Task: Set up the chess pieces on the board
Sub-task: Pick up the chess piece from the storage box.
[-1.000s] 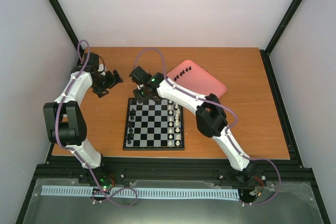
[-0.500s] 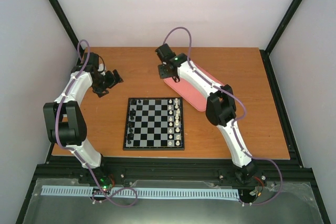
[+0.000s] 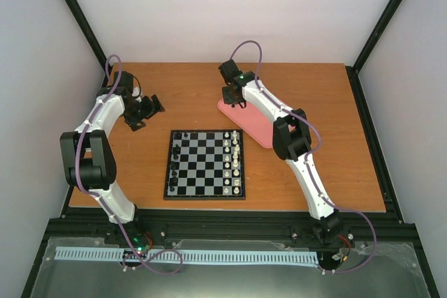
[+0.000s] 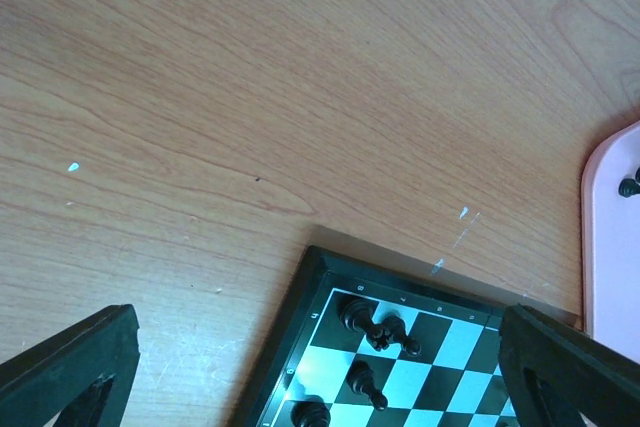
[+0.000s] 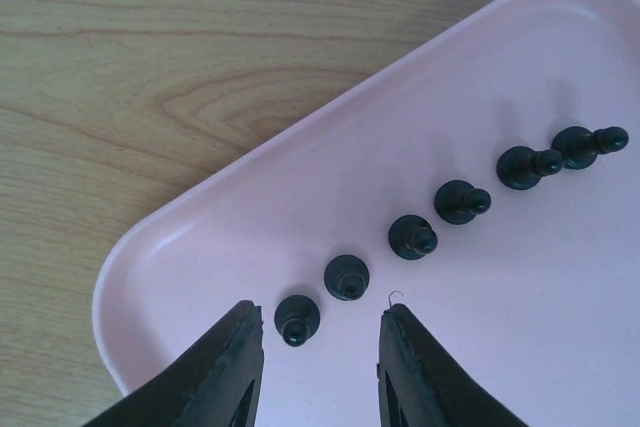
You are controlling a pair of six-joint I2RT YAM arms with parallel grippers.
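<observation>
Black chess pieces (image 5: pixel 412 238) lined on pink tray (image 5: pixel 300 182); right fingers (image 5: pixel 225 372) parted, empty; left fingers (image 4: pixel 70 362) wide

Lab test cell: white panel walls (image 3: pixel 230 12), black frame posts (image 3: pixel 79 19), robot arms (image 3: pixel 265 106) on wood table (image 3: pixel 188 82).

6 blk pawns (image 5: pixel 413 237) in 1 pink tray (image 5: pixel 300 182), 1 board (image 3: pixel 204 195)
</observation>
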